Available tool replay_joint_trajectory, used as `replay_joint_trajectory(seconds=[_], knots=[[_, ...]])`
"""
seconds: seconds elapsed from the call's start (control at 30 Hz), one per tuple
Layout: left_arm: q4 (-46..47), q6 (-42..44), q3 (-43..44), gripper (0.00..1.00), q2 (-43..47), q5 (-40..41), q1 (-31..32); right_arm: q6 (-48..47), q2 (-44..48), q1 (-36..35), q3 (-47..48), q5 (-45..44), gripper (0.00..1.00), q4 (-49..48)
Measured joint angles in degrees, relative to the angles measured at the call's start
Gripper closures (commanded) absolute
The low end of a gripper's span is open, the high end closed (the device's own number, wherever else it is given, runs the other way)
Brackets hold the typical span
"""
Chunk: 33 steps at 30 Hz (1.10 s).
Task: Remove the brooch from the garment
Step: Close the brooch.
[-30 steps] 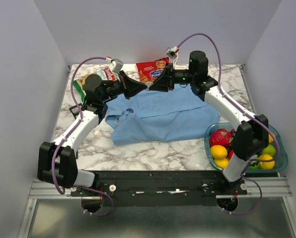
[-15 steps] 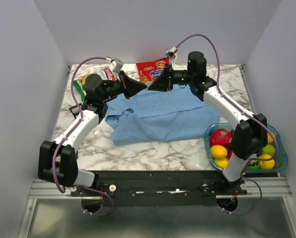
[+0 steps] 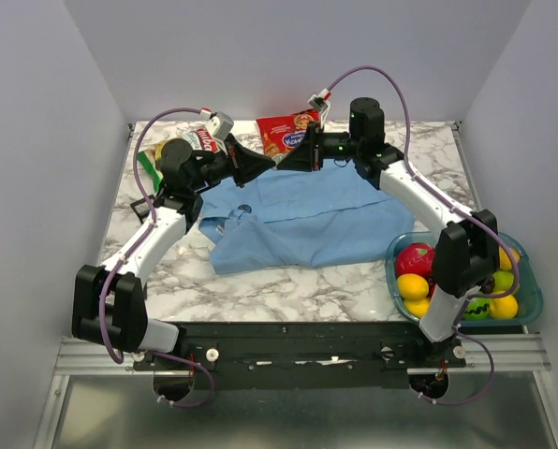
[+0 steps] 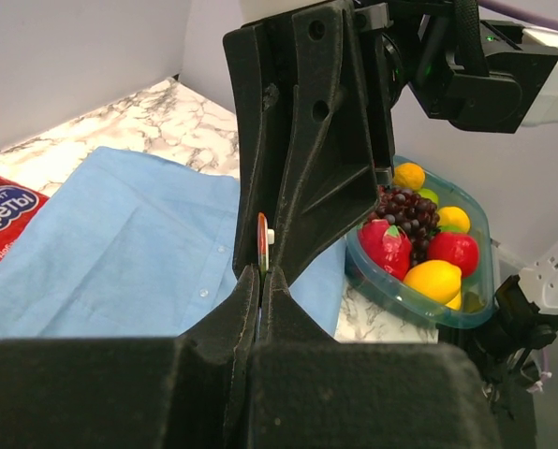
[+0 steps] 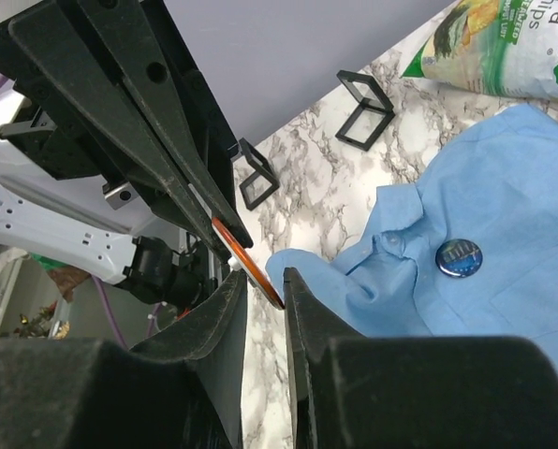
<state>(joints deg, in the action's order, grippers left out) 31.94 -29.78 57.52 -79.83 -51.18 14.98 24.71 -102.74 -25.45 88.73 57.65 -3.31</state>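
Garment (image 3: 298, 215): soft blue cloth, matt, a bit crinkly. Brooch (image 5: 459, 258): smooth & shiny. Table (image 3: 288, 281): smooth marble look, slight shine. Left gripper (image 4: 262, 276) & right gripper (image 5: 265, 281): black plastic, matt, grainy. Fruit tub (image 4: 391, 297): clear bluish plastic. Red snack bag (image 3: 284, 134): shiny.

Left arm (image 3: 153, 238) and right arm (image 3: 419, 196): white link shells, chunky black joint housings; purple cables (image 3: 371, 67) looping off each wrist, white connector ends; green status light (image 4: 429, 67) on right wrist; matte black wedge fingers (image 4: 335, 159) with round holes; black base rail (image 3: 298, 339), small screws
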Motion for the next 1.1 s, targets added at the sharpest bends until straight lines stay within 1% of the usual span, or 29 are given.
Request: replay_joint_trajectory(seconds=[0.47, 1.1], knots=[[-1.62, 5.49, 0.0, 1.0, 0.0, -0.02, 0.13, 3.74, -1.29, 0.35, 0.92, -0.59, 0.74, 1.49], [-2.1, 5.92, 0.02, 1.0, 0.0, 0.28, 0.15, 4.22, -1.29, 0.63, 0.9, -0.87, 0.73, 2.32]])
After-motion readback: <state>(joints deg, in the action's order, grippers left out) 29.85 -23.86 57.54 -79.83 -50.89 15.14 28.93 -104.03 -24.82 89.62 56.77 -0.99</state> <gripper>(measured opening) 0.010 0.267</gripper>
